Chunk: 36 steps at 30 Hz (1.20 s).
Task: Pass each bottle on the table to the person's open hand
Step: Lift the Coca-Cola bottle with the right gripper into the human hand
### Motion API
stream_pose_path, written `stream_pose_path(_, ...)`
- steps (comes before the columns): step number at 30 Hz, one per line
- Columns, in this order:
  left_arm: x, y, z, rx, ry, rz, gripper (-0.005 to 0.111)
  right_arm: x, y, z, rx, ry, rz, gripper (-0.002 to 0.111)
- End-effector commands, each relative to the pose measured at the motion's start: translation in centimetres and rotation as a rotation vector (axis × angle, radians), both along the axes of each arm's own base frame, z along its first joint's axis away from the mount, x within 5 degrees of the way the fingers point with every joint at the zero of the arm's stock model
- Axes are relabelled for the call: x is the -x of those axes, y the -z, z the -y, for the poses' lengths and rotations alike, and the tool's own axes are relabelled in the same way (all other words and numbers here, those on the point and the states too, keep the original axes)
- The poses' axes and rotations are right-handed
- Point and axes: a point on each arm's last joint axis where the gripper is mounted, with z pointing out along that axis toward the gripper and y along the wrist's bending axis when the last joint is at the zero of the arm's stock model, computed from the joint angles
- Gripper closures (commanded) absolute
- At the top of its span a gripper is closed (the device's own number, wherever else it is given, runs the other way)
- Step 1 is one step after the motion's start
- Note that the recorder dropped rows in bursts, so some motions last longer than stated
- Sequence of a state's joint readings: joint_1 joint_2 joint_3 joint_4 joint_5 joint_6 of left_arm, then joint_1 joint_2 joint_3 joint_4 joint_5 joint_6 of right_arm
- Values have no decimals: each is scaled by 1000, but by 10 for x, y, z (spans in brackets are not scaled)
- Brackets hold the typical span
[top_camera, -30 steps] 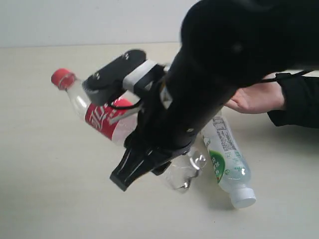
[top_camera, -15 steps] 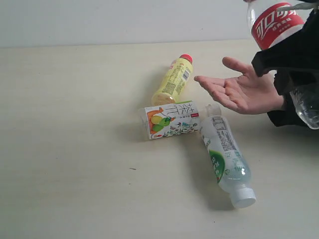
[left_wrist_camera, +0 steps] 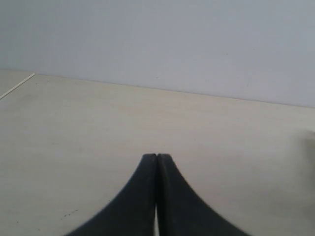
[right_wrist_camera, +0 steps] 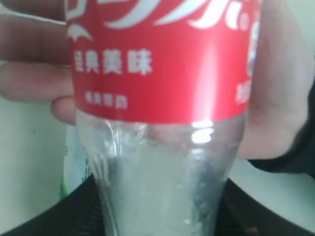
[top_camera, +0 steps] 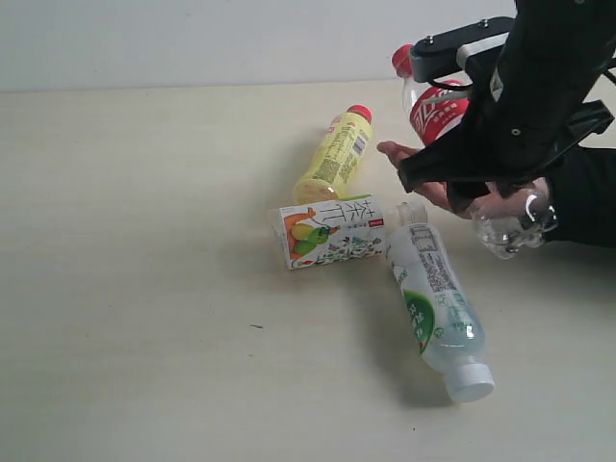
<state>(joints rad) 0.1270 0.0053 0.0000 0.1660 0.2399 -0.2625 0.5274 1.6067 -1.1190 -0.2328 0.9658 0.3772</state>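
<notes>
Holding the clear plastic bottle with red cap and red label in the right fingers, set part-way closed on either side of its clear waist just below the label. Carrying it directly over the person's open bare hand, palm up ahead of the black sleeve cuff; impossible to tell any contact between plastic and skin. Tilting the long axis roughly across the palm, not along it: cap raised above and beyond the hand's far edge, base low beside the wrist. By that reckoning, calling only for a short lowering and a release straight into the hand, with a likely roll toward the cuff failing a closing of the palm before any widening of the fingers. Pressing the left fingers flat together on nothing, above bare pale beige tabletop, with the hand nowhere in that view. Leaving on the tabletop, on the fingertip side of the hand, the yellow bottle with red cap, the short bottle with white fruit-picture label and the clear bottle with white cap, the last lying nearest the hand.
</notes>
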Motion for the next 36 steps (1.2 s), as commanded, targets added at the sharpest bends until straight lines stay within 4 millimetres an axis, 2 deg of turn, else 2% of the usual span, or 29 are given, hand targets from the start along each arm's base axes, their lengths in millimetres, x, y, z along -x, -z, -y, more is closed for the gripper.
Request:
stream_pose_path(1, 0, 0, 0, -6, -3, 4, 107, -11, 12, -4, -11, 19, 28, 108)
stream_pose_path(6, 0, 0, 0, -6, -3, 4, 107, -12, 19, -3, 7, 53, 2, 108)
stream_pose_path(27, 0, 0, 0, -6, -3, 4, 107, -15, 17, 1, 54, 78, 37, 108)
stream_pose_path(36, 0, 0, 0, -6, -3, 4, 107, -15, 18, 2, 53, 92, 36, 90)
